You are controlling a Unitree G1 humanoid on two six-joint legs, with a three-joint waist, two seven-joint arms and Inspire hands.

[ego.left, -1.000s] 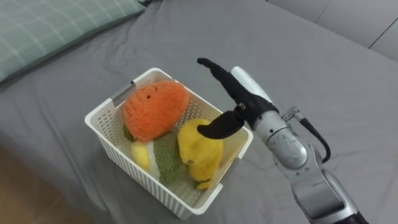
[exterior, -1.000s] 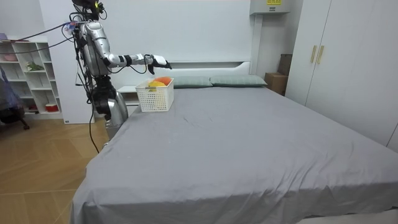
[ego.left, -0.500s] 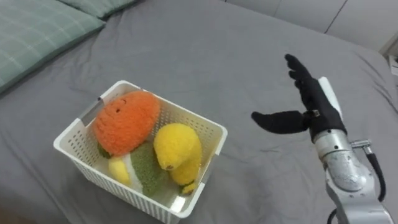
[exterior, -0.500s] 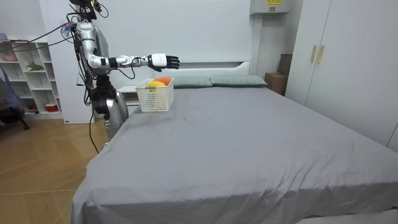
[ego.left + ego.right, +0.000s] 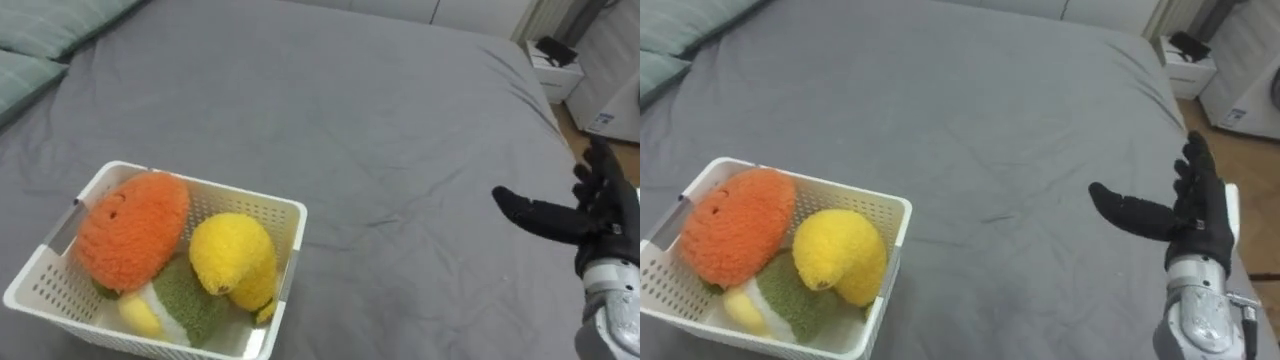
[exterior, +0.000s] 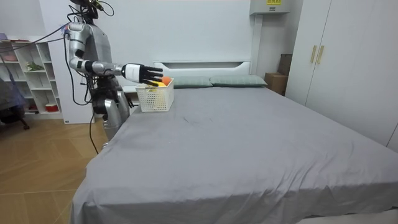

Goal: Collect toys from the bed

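Robot hand (image 5: pixel 600 215), the right one, hangs spread and empty over the grey bed (image 5: pixel 350 100). The toys lie well apart at its eight o'clock: orange plush (image 5: pixel 130 230) and yellow plush (image 5: pixel 232 260) touching, side by side inside the white basket (image 5: pixel 200 184).

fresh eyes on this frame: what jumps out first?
The white basket at the lower left on the grey bed, packed with an orange plush toy and a yellow plush toy. Next, the robot's black right hand at the right edge of the eye views, fingers straight and spread, holding nothing.
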